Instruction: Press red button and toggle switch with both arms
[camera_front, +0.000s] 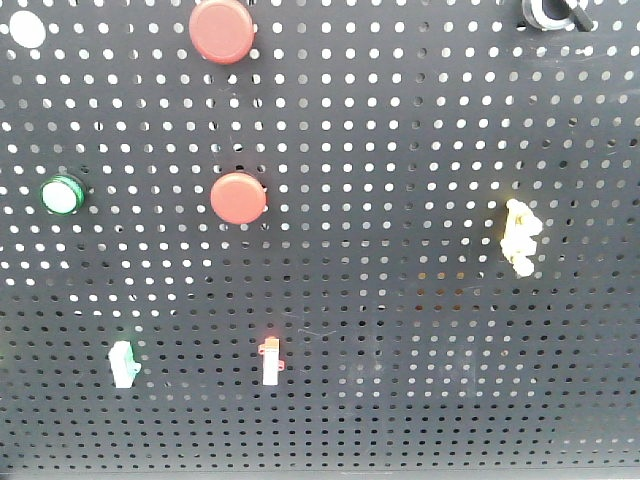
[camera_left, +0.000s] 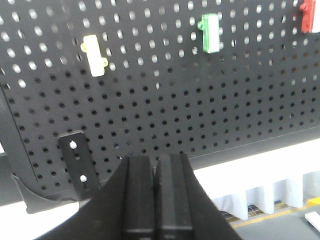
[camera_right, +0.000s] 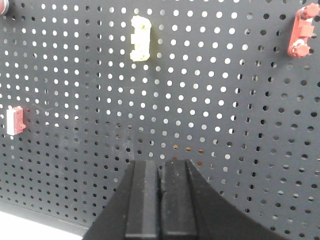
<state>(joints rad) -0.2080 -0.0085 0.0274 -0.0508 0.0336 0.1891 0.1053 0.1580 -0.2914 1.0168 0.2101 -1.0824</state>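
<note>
In the front view the larger red button (camera_front: 222, 30) sits at the top of the black pegboard (camera_front: 400, 150). The black toggle switch (camera_front: 553, 12) is at the top right edge, partly cut off. Neither gripper shows in this view. In the left wrist view my left gripper (camera_left: 156, 162) is shut and empty, facing the board's lower edge. In the right wrist view my right gripper (camera_right: 161, 165) is shut and empty, facing the board below a yellow clip (camera_right: 141, 37). The button and the switch are out of both wrist views.
A smaller red button (camera_front: 239, 197), a green button (camera_front: 62, 194), a yellow clip (camera_front: 520, 236) and two small white levers (camera_front: 123, 362) (camera_front: 270, 360) are on the board. The left wrist view shows a metal bracket (camera_left: 77, 162) and the board's bottom edge.
</note>
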